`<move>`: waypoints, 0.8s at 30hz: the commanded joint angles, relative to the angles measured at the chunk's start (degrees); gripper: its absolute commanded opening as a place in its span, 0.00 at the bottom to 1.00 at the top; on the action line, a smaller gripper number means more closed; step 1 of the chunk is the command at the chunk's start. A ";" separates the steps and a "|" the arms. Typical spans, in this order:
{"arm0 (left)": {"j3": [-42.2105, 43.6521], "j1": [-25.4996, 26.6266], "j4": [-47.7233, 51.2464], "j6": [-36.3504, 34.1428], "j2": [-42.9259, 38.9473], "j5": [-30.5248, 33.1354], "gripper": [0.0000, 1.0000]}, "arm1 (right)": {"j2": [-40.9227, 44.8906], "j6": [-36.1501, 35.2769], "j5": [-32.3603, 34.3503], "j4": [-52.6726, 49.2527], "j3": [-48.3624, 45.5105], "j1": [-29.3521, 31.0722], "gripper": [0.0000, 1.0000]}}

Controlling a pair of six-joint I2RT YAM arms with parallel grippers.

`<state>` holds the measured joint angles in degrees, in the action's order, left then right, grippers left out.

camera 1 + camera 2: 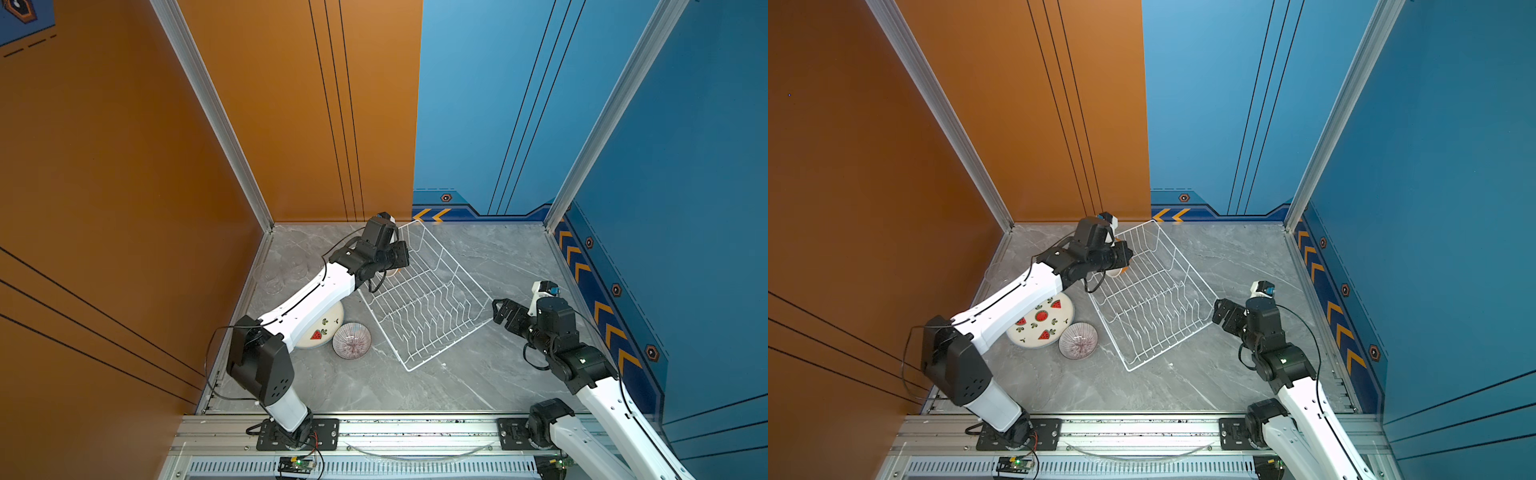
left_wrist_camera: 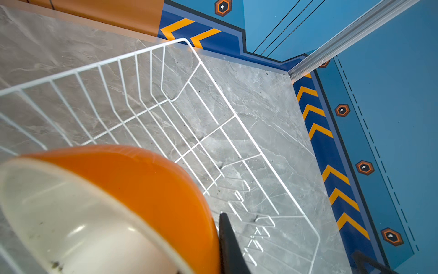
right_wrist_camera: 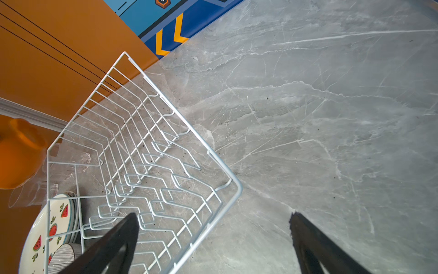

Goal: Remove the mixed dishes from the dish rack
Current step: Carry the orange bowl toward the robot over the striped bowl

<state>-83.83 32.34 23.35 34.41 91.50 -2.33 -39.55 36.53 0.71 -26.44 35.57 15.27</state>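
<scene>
Left fingers (image 2: 228,246) pinch the round orange, white-lined bowl (image 2: 142,178) at the upper-left edge of the white wire dish rack (image 1: 1154,299), right fingers (image 3: 123,230) spread; swing it clear onto your desk (image 1: 1183,386).

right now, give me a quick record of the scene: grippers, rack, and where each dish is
dish rack: on the table, no dishes seen inside
orange bowl: tilted, over the rack's left edge
left gripper: shut on the orange bowl's rim
right gripper: open, empty, beside the rack's right corner
watermelon plate: on the table, left of the rack
striped bowl: on the table, beside that plate
clear glasses: on the table, far left corner
</scene>
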 commanded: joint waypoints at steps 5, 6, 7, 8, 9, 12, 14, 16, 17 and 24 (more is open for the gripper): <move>10.43 -0.08 8.89 -4.90 -17.84 8.60 0.00 | -0.71 0.23 -1.48 -0.60 -0.95 1.05 1.00; 12.24 -0.15 10.09 -4.86 -20.59 9.37 0.00 | -0.66 -0.09 -1.41 -0.93 -0.84 0.99 1.00; 13.79 -0.18 11.24 -4.74 -22.72 10.22 0.00 | -0.61 -0.30 -1.18 -1.14 -0.79 1.03 1.00; 15.51 -0.19 12.74 -4.65 -25.20 10.87 0.00 | -0.45 -0.41 -0.96 -1.33 -0.77 0.99 1.00; 17.03 -0.17 14.47 -4.56 -27.40 11.36 0.00 | -0.35 -0.51 -0.76 -1.47 -0.81 1.04 1.00; 20.57 -0.17 19.58 -3.86 -32.40 11.77 0.00 | -0.27 -0.28 -0.56 -1.60 -1.06 1.08 1.00; 23.21 -0.17 21.89 -2.89 -35.47 11.75 0.00 | -0.31 0.15 -0.53 -1.58 -1.36 1.08 1.00; 27.38 -0.17 22.58 -1.78 -38.32 11.03 0.00 | -0.10 0.51 -0.50 -1.52 -1.64 1.29 1.00; 29.27 -0.17 22.46 -1.14 -39.59 10.54 0.00 | -0.03 0.71 -0.37 -1.51 -1.91 1.41 1.00; 34.65 3.51 21.37 0.57 -39.40 8.88 0.00 | 2.00 1.41 0.68 -1.59 -3.95 1.79 1.00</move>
<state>-49.56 33.80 45.71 34.37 51.68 6.83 -38.48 36.99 0.12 -26.65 32.71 16.62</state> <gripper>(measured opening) 0.109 0.998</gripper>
